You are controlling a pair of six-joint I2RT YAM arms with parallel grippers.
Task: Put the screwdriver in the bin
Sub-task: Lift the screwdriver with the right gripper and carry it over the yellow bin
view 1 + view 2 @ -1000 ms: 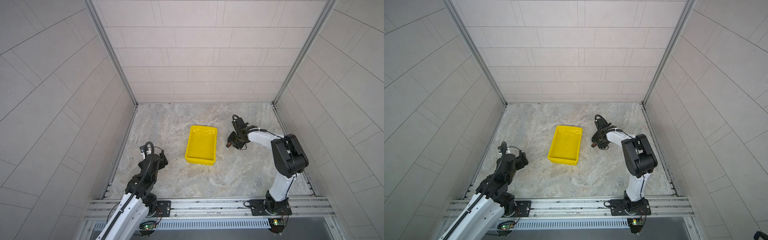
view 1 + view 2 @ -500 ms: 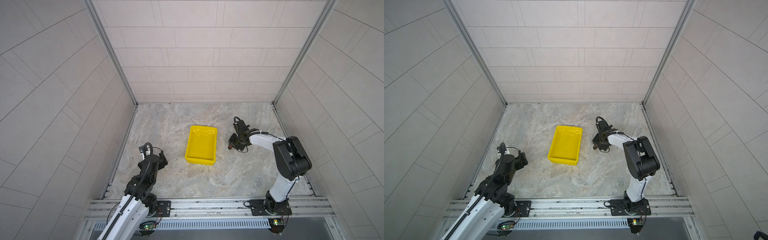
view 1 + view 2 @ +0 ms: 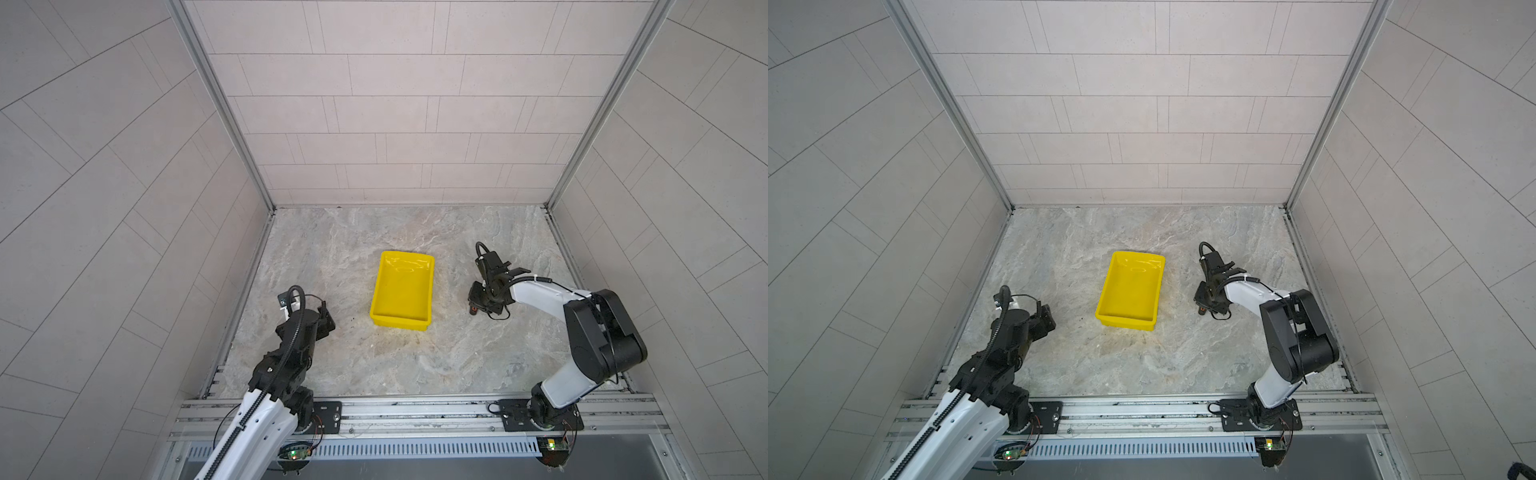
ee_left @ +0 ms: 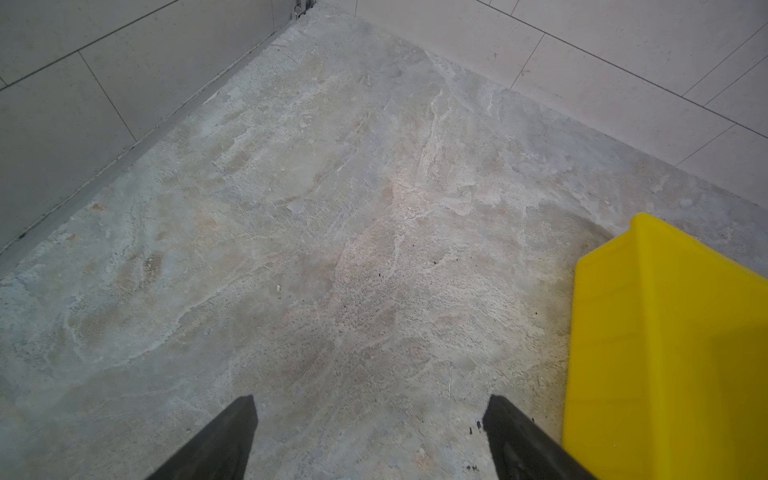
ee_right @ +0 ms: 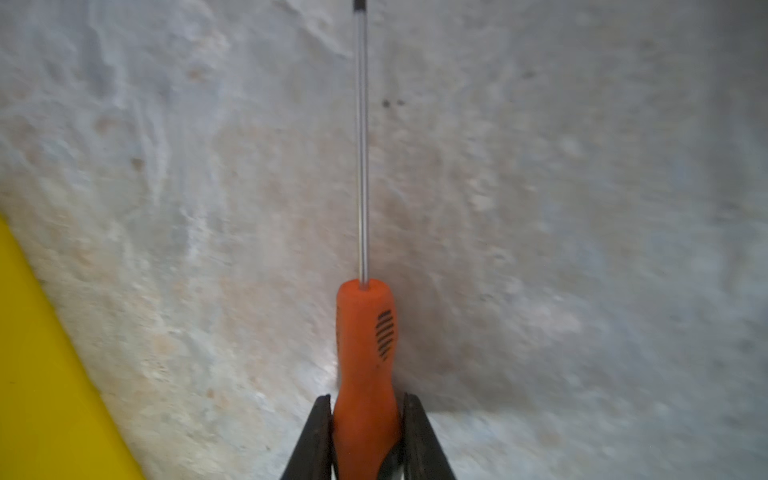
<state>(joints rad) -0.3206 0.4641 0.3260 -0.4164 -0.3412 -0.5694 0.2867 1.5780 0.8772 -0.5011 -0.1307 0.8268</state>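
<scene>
- While the right gripper (image 5: pixel 368 399) sits low over the marble-patterned tabletop (image 3: pixel 457 357), its two black fingers (image 5: pixel 417 432) press against either side of the screwdriver (image 5: pixel 365 332), clamped on the narrowed rear part of the orange handle.
- Right wrist view: the handle is orange with a small patch of black ribbing. The thin metal shaft runs from the handle straight to the top edge of the frame, with a dark tip right at the edge.
- The surface under the shaft is blurred, so I cannot tell whether the tip touches the tabletop.
- Both top views: the right gripper (image 3: pixel 478 300) (image 3: pixel 1203 300) lies right of centre. Only a small orange spot of the screwdriver (image 3: pixel 473 310) (image 3: pixel 1202 310) shows at its lower end.
- The bin (image 3: pixel 400 325) (image 3: pixel 1125 323) is bright yellow and rectangular. It stands at the centre of the tabletop with its long sides running up the frame and a glossy glare at its upper end.
- The screwdriver is outside the bin, near its right wall, with a strip of bare tabletop between them.
- Right wrist view: a yellow wedge of the bin (image 5: pixel 41 353) fills the lower left corner.
- The left gripper (image 3: pixel 326 322) (image 3: pixel 1046 318) sits at lower left in both top views, left of the bin.
- Left wrist view: the fingers (image 4: pixel 232 436) of the left gripper (image 4: pixel 370 401) are spread wide with only tabletop between them. The bin wall (image 4: pixel 665 353) is at the right edge.
</scene>
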